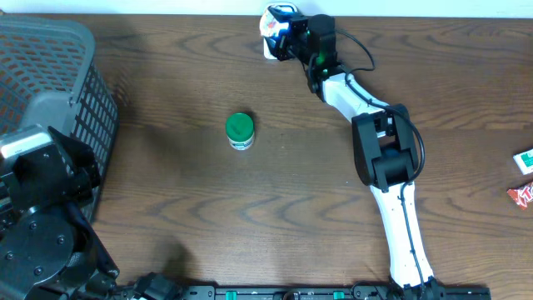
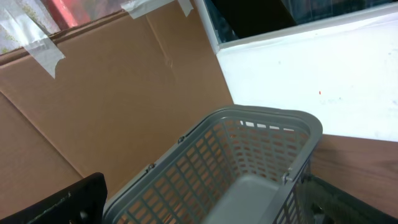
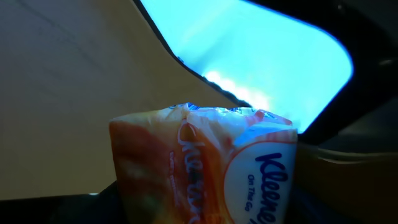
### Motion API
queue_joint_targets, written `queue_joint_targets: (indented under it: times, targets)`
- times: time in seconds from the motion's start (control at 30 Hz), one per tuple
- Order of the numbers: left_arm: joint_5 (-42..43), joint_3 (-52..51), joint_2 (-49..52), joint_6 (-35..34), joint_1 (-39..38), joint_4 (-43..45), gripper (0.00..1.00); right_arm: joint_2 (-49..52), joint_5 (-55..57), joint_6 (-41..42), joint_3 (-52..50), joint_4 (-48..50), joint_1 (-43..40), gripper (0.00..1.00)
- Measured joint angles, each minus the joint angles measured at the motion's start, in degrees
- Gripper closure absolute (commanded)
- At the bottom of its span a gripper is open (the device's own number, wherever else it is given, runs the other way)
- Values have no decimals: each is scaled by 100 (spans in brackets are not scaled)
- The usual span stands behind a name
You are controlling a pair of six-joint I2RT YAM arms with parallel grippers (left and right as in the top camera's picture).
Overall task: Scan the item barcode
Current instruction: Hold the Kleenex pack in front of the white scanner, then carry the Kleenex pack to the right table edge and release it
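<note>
The item is a small Kleenex tissue pack [image 1: 272, 23], orange and white with blue lettering, at the far edge of the table. My right gripper [image 1: 287, 35] reaches out to it at full stretch. In the right wrist view the pack [image 3: 205, 165] fills the space between the dark fingers [image 3: 93, 205], and the gripper [image 3: 205, 214] is partly open around it. No barcode shows on the faces I can see. My left gripper [image 2: 205, 214] stands wide open with nothing in it, over the grey basket [image 2: 261, 130].
The grey mesh basket [image 1: 50, 50] sits at the table's left end, with the left arm [image 1: 42, 179] beside it. A green-lidded jar [image 1: 240, 130] stands mid-table. Two snack packets [image 1: 523, 160] lie at the right edge. A bright blue-lit pane [image 3: 261, 56] lies beyond the pack.
</note>
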Motion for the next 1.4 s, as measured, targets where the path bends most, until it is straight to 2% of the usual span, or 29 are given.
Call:
queue_joint_targets:
  times: [0.1, 0.17, 0.73, 0.83, 1.0, 1.07, 1.13, 1.4]
  targets:
    - [0, 0, 0, 0, 0, 0, 2, 0, -74, 15, 4, -13, 13, 28]
    - [0, 0, 0, 0, 0, 0, 2, 0, -116, 31, 4, 37, 28, 27]
    - [2, 0, 0, 0, 0, 0, 2, 0, -481, 46, 4, 138, -83, 36]
    - [0, 0, 0, 0, 0, 0, 2, 0, -551, 42, 4, 98, -142, 46]
    - [0, 0, 0, 0, 0, -2, 2, 0, -597, 74, 4, 181, -232, 46]
    - [0, 0, 0, 0, 0, -2, 2, 0, -603, 66, 4, 343, -245, 58]
    - [2, 0, 0, 0, 0, -2, 2, 2, -625, 74, 7, 590, -258, 64]
    - [0, 0, 0, 0, 0, 0, 2, 2, -986, 79, 7, 1121, -280, 68]
